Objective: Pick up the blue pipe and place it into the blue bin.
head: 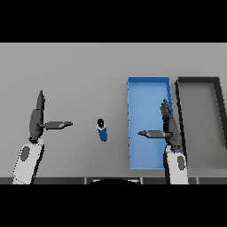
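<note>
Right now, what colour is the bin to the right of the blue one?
Dark grey, nearly black at the rim: the second bin beside the blue bin, seen in the head view.

Plain grey table (66, 71) here, with three things sitting right on it. The blue pipe (102, 131) stands pretty much dead center, dark opening up top. Over at 3 o'clock from it is the blue bin (148, 86), a long open tray, and just beside that, further toward 3 o'clock, a black-rimmed grey bin (199, 81), apparently not touching it.
</note>
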Tool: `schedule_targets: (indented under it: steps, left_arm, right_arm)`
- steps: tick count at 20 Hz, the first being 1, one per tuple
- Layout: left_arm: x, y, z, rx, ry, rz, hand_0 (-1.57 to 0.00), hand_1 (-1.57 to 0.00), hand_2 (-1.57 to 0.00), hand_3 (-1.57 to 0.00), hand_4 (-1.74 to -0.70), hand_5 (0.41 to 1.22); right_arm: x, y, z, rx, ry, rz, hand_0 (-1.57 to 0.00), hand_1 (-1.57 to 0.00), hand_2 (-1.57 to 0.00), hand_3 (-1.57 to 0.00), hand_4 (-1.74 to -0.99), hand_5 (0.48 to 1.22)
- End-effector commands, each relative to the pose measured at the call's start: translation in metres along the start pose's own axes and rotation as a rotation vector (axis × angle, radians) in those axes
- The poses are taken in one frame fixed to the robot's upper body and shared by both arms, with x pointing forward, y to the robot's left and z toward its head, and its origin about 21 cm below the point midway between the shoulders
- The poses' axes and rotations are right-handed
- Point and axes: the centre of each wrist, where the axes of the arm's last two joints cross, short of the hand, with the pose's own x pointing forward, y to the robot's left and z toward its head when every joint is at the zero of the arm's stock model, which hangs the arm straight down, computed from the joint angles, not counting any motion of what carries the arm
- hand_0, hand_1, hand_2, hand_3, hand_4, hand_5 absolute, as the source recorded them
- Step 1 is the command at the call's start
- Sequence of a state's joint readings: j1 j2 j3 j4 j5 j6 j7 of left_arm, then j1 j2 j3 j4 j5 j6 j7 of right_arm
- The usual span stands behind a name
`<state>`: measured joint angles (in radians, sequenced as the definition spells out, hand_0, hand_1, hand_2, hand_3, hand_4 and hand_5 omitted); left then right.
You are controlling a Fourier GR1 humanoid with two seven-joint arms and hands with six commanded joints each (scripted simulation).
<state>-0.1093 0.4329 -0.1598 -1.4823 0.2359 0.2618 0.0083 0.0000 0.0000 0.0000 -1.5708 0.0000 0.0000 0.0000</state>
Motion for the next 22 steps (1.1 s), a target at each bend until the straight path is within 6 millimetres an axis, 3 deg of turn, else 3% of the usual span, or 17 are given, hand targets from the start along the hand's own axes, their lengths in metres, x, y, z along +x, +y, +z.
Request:
schedule_targets:
  steps: [1,6,8,9,14,18,22]
  left_arm:
    - [0.0,-0.001,0.001,0.0,-0.006,0.001,0.0,0.0,0.0,0.0,-1.01,0.586]
    - [0.001,-0.007,0.006,-0.005,-0.018,-0.001,0.0,0.0,0.0,0.0,-1.01,0.586]
    - [-0.006,0.014,0.02,-0.21,-0.068,-0.108,0.0,0.0,0.0,0.0,-1.01,0.588]
    - [-0.008,0.021,0.025,-0.255,-0.077,-0.136,0.0,0.0,0.0,0.0,-1.01,0.588]
    - [-0.004,0.028,0.023,-0.329,-0.074,-0.162,0.0,0.0,0.0,0.0,-1.01,0.589]
    - [-0.001,0.022,0.032,-0.473,-0.104,-0.147,0.0,0.0,0.0,0.0,-1.02,0.582]
    - [0.009,0.006,0.04,-0.618,-0.062,-0.174,0.0,0.0,0.0,0.0,-1.04,0.532]
  right_arm:
    - [0.0,-0.001,0.001,-0.001,-0.001,0.0,0.0,0.0,0.0,0.0,-1.222,0.603]
    - [0.001,-0.006,0.007,0.0,-0.016,-0.002,0.0,0.0,0.0,0.0,-1.222,0.603]
    - [0.007,-0.023,0.019,0.083,-0.093,0.159,0.0,0.0,0.0,0.0,-1.227,0.603]
    - [0.009,-0.023,0.021,0.103,-0.101,0.193,0.0,0.0,0.0,0.0,-1.23,0.601]
    - [0.013,-0.025,0.028,0.128,-0.07,0.24,0.0,0.0,0.0,0.0,-1.226,0.593]
    - [0.015,-0.025,0.035,0.144,-0.084,0.243,0.0,0.0,0.0,0.0,-1.215,0.587]
    - [0.017,-0.023,0.027,0.159,-0.113,0.248,0.0,0.0,0.0,0.0,-1.225,0.603]
